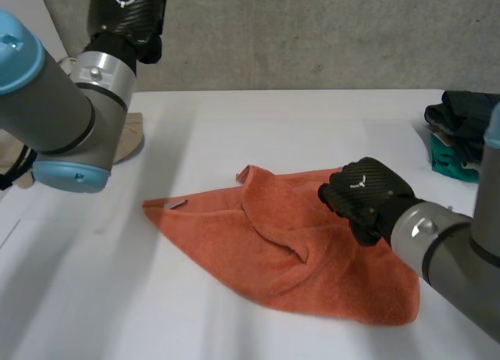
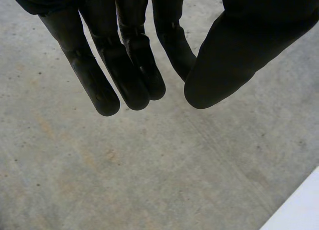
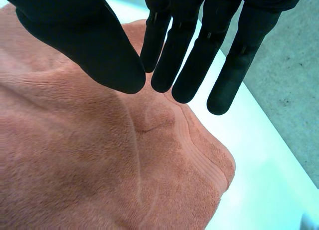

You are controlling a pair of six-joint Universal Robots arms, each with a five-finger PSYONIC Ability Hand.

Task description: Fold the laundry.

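An orange towel (image 1: 281,243) lies crumpled on the white table (image 1: 312,118), one corner pointing left and a fold across its middle. My right hand (image 1: 363,196) hovers knuckles-up above the towel's right part. From the right wrist, the fingers (image 3: 189,65) and thumb (image 3: 94,45) stand a little apart just above the towel (image 3: 75,160), over a small raised crease, with no cloth between them. My left hand (image 1: 125,12) is raised high at the back left, off the table. There its fingers (image 2: 124,70) and thumb (image 2: 229,60) are drawn close together, holding nothing.
A pile of dark clothes (image 1: 465,114) with a teal piece (image 1: 447,161) sits at the table's right edge. A beige cloth (image 1: 131,137) lies at the left edge behind my left arm. A grey wall stands in front of the left hand, beside the table's corner (image 2: 301,210).
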